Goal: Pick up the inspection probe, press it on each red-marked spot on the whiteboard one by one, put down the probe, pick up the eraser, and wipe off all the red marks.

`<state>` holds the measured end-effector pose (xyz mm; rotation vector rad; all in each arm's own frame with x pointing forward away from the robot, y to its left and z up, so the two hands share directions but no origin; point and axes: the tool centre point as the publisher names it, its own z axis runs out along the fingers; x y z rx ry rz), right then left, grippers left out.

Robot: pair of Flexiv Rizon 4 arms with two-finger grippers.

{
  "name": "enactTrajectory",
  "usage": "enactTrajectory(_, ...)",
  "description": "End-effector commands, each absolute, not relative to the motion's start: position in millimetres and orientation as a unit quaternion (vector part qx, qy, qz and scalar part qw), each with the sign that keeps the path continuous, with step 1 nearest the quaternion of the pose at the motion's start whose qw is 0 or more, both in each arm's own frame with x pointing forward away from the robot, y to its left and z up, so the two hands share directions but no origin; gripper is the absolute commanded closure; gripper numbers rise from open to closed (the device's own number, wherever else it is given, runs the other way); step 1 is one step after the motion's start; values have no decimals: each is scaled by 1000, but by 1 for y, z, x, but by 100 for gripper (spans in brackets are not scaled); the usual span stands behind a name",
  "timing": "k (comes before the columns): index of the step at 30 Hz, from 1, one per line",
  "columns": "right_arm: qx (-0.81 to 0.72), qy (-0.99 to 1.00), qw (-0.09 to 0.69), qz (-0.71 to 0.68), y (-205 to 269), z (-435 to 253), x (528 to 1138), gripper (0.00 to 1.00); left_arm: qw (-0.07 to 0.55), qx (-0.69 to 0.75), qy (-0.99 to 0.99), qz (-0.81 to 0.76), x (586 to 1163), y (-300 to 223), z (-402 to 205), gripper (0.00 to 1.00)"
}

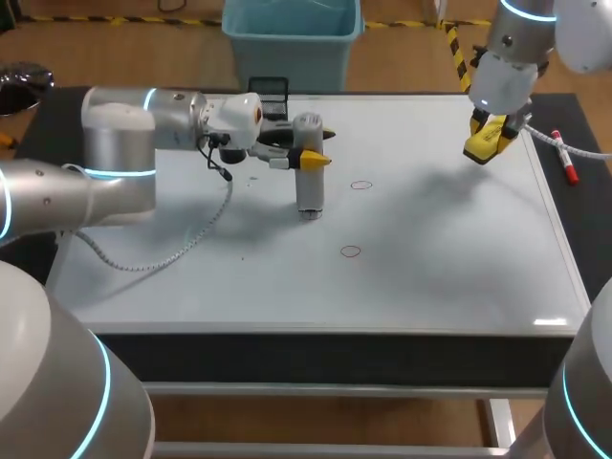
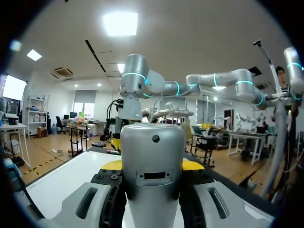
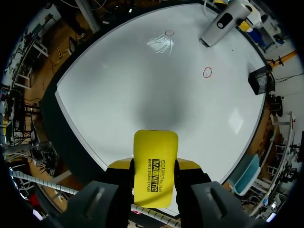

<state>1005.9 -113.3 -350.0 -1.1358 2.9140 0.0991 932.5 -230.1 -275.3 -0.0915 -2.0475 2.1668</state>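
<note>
Probe [image 1: 308,191] and eraser [image 1: 484,143] both held over the whiteboard [image 1: 430,277].
Head view: the left gripper [image 1: 310,159] clamps the upright grey probe just left of the far red circle [image 1: 360,185]; the right gripper [image 1: 490,142] hangs far right. Left wrist view: both fingers [image 2: 110,166] squeeze the probe. Right wrist view: the fingers pinch the yellow eraser above the board's right edge.

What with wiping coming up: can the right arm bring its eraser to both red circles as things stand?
Probably yes: bare whiteboard lies between the right gripper, shut on the eraser, and both red circles; the probe stands beyond them.
</note>
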Motion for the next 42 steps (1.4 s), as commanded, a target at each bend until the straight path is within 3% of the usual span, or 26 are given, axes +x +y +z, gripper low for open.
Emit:
enactTrajectory(1,-364,931,6,30,-114,-349,1005,100,81,-30,-683,726,931,-231,-280,100)
enactTrajectory(42,-364,931,6,30,-114,-349,1005,100,85,-22,-673,734,927,-226,-280,100)
